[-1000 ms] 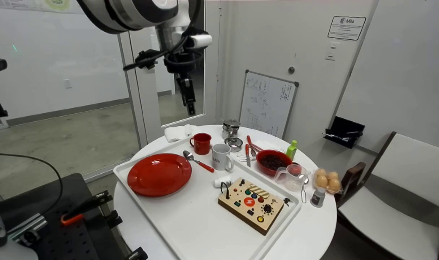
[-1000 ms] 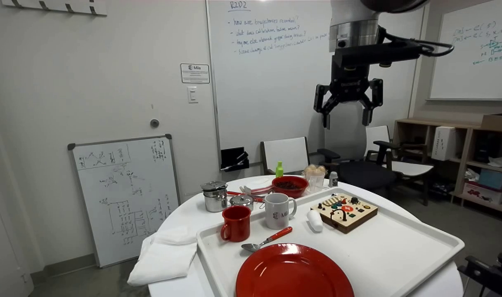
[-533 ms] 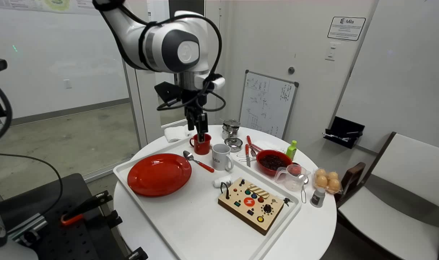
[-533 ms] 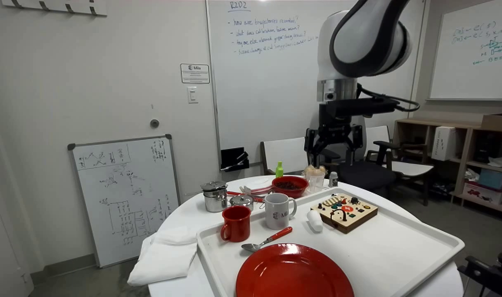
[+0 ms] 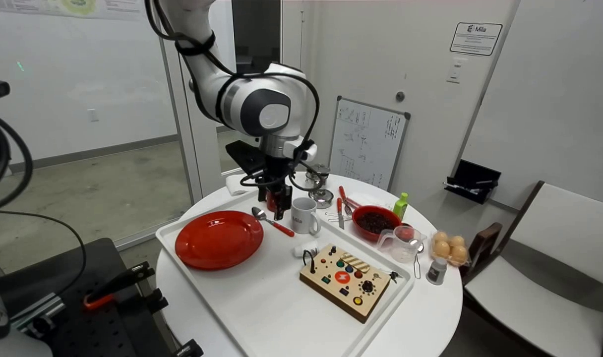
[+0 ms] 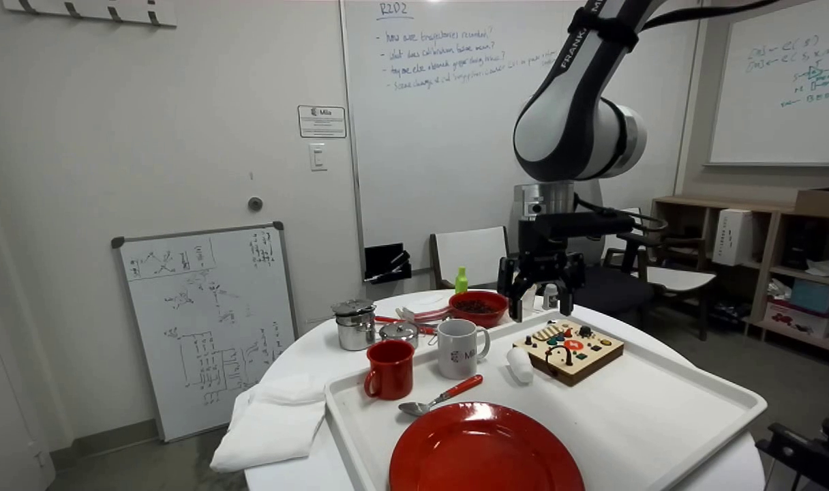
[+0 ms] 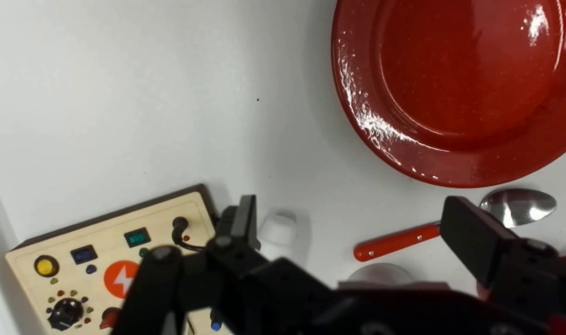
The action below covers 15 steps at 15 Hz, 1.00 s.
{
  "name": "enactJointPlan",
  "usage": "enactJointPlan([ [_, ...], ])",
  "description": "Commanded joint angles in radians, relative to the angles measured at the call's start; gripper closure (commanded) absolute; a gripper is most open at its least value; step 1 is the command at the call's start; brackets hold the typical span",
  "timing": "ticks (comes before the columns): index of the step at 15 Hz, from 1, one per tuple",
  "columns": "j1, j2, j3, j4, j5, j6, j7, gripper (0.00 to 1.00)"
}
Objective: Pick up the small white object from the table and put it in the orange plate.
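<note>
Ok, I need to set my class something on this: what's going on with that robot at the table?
A robot arm has its open gripper above the white tray, holding nothing. The small white object lies on the tray beside the wooden board with coloured controls, not yet picked up. The red-orange plate, where it is meant to go, sits on the same tray.

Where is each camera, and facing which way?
An exterior view, from the plate end, looks across the tray toward chairs; arm and gripper show.
An exterior view, from the tray's bare side, looks down toward a whiteboard; arm, gripper show.
Wrist view, on the arm, looks down at tray and white object; only gripper shows.
Both exterior views share tray and plate.
</note>
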Motion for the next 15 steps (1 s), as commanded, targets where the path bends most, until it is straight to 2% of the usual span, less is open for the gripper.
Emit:
enactJointPlan([
  [1,0.035,-0.004,-0.031,0.002,0.026,-0.003,-0.019,0.00],
  [7,0.063,0.088,-0.070,0.084,0.025,0.012,0.019,0.00],
  [15,0.075,0.260,-0.115,0.266,0.034,0.036,0.039,0.00],
])
